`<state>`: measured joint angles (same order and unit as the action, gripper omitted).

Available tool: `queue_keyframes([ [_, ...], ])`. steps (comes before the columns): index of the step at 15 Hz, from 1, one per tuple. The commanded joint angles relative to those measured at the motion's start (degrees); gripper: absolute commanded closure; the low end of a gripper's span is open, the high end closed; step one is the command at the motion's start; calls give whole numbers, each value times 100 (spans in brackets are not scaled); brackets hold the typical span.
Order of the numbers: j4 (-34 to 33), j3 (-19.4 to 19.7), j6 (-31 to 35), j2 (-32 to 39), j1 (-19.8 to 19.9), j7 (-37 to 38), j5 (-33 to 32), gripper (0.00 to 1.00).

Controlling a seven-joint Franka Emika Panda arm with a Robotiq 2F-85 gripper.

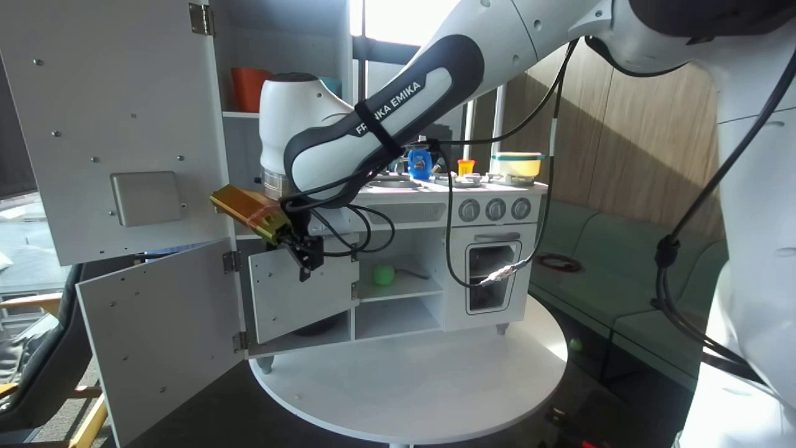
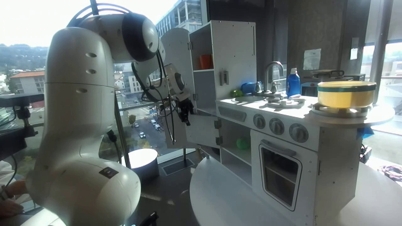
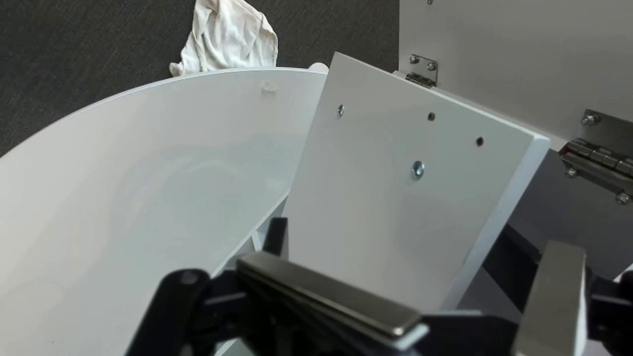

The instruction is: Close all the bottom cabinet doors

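The wide bottom door (image 1: 161, 342) swings out open at the cabinet's lower left, and its hinged side shows in the wrist view (image 3: 514, 59). The narrower bottom door (image 1: 301, 298) also stands ajar, hinged on its right; it shows in an exterior view (image 2: 204, 130) and fills the middle of the wrist view (image 3: 395, 198). My gripper (image 1: 305, 270) is at this narrower door's upper part; it also shows in an exterior view (image 2: 187, 121). In the wrist view the gripper pads (image 3: 440, 296) are apart, with the door's edge beyond them. Whether they touch it is unclear.
The taller upper door (image 1: 124, 130) hangs open above the wide door. The oven door (image 1: 493, 274) is shut. A green ball (image 1: 384, 274) lies on the open shelf. The kitchen stands on a round white table (image 1: 423, 392). Cables hang loosely from the arm.
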<state>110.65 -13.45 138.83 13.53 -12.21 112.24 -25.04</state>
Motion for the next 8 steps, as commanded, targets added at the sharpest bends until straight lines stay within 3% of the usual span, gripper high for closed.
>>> queue_keyframes([
  [1,310,192,-392,-475,-155,-584,472,0],
  [6,1291,150,-1533,-1614,29,-1921,1530,0],
  [8,1710,297,-1991,-2101,167,-2209,1583,0],
])
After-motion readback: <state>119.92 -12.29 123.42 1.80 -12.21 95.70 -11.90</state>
